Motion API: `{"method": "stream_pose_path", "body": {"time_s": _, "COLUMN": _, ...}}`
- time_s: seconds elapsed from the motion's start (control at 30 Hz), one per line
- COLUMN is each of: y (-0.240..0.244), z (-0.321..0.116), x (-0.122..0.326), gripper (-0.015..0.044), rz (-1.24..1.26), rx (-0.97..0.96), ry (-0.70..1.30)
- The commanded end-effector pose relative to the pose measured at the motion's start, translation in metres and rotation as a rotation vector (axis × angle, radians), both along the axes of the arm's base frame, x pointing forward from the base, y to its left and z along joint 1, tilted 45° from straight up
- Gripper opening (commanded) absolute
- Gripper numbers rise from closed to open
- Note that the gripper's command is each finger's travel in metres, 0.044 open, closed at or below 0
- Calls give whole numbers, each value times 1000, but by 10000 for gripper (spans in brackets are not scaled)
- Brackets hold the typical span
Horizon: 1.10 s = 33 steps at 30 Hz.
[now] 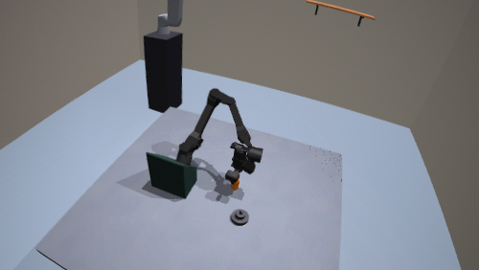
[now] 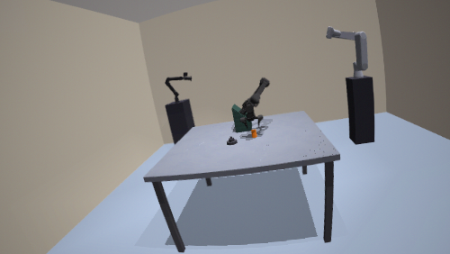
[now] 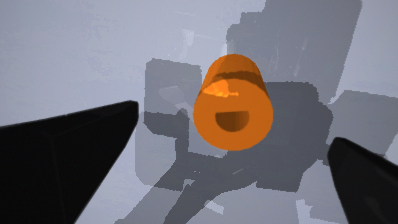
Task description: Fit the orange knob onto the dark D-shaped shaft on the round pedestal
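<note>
- Wrist view: spreading wide open, holding nothing, with fingers apart
- Standing upright between the fingertips in view, touching neither: orange knob (image 1: 235, 185) (image 2: 254, 133) (image 3: 233, 115)

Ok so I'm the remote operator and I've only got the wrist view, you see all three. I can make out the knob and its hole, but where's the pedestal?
Observer: The pedestal stands on the table, apart from the knob; the top view shows both.
Operator: Anything big near the arm that I can't see?
Observer: Yes, a dark green block stands beside the arm's lower end, in the top view.
Operator: And is anything on the shaft already?
Observer: No, in the top view the shaft sticks up bare from the pedestal.
</note>
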<state>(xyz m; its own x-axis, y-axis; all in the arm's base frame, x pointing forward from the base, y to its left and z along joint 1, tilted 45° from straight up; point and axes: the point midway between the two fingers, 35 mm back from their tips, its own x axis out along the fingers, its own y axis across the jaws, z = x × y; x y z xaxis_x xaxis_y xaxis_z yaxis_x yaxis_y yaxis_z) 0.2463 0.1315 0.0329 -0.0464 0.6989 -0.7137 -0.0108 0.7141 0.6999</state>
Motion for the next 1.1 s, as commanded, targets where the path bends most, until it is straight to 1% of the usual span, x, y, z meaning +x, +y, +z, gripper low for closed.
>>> {"method": "stream_pose_path", "body": {"time_s": 0.0, "y": 4, "z": -5, "x": 0, "gripper": 440, "rz": -2, "rx": 2, "ry": 4}}
{"method": "stream_pose_path", "body": {"time_s": 1.07, "y": 41, "z": -41, "x": -3, "gripper": 440, "rz": -2, "rx": 4, "ry": 5}}
